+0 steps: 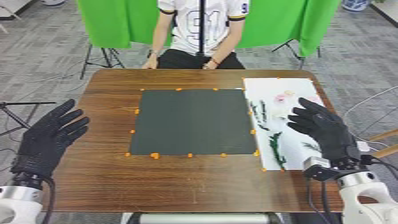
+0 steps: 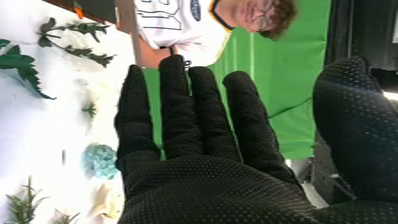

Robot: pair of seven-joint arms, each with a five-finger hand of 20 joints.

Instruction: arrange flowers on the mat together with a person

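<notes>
My left hand (image 1: 53, 137) is open beside the table's left edge, its fingers pointing up and inward. Above the right side of the white sheet (image 1: 266, 87) is my right hand (image 1: 322, 127), fingers straight and nothing held. The dark mat (image 1: 193, 122) lies flat with no flowers on it. On the white sheet are green leafy stems (image 1: 277, 150) and pale pink flowers (image 1: 282, 97). In the right wrist view, my right hand (image 2: 213, 185) is open, with a leafy sprig (image 2: 75, 48), a blue-green flower (image 2: 100, 161) and a cream flower (image 2: 108, 201) on the white surface.
Orange tape pieces (image 1: 155, 156) mark the edges of the mat and sheet on the brown table (image 1: 169, 185). A green curtain (image 1: 115, 22) hangs behind the far side, and a black stand (image 1: 105, 62) is on the floor at the far left.
</notes>
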